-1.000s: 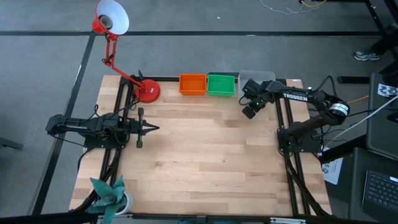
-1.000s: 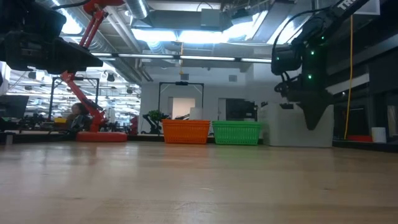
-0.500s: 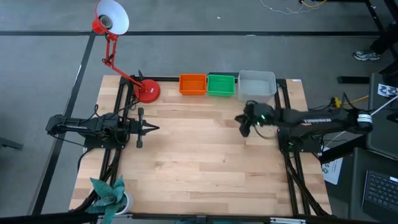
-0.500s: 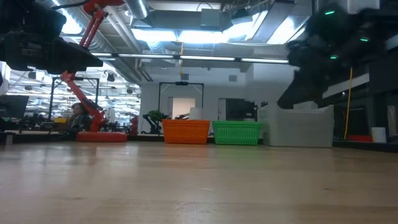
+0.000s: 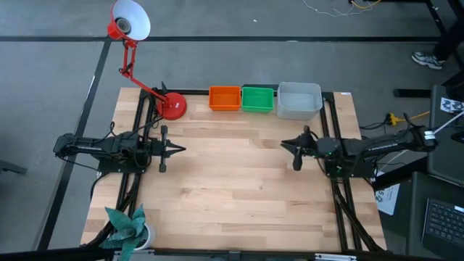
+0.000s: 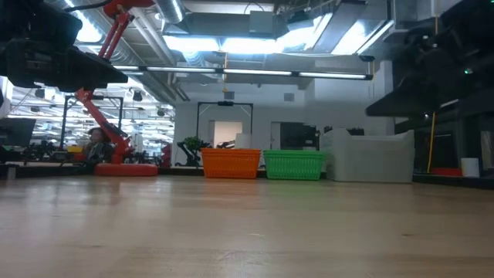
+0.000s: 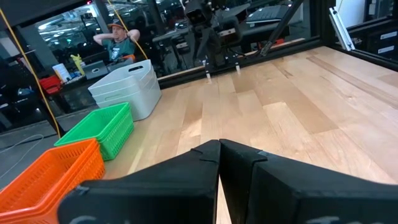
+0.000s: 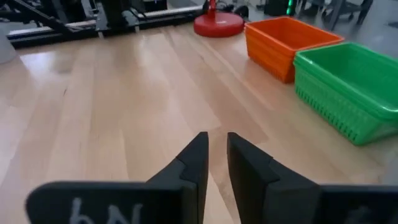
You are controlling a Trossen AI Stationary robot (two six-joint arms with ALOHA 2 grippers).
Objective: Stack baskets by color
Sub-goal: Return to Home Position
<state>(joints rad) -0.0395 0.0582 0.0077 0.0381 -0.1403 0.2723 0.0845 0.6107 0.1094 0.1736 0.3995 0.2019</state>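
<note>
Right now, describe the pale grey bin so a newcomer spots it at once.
On the wooden table, follow the far edge, where shallow plastic baskets line up beside a red lamp base. The translucent grey-white rectangular bin stack ends that row farthest from the lamp, next to the green mesh basket; it alone is pale, smooth-walled and larger.

We find the right gripper [image 5: 286, 143] facing the left gripper [image 5: 177, 150] across the table [image 5: 232, 196], the two well apart. Off the right gripper's right side runs a row of three basket stacks, side by side. The nearest stack [image 5: 299, 100] is about level with it, the middle stack [image 5: 257, 98] lies ahead, and the farthest stack [image 5: 224, 98] is beyond that. The lamp base [image 5: 172, 106] sits off the left gripper's left side, just past the farthest stack.
</note>
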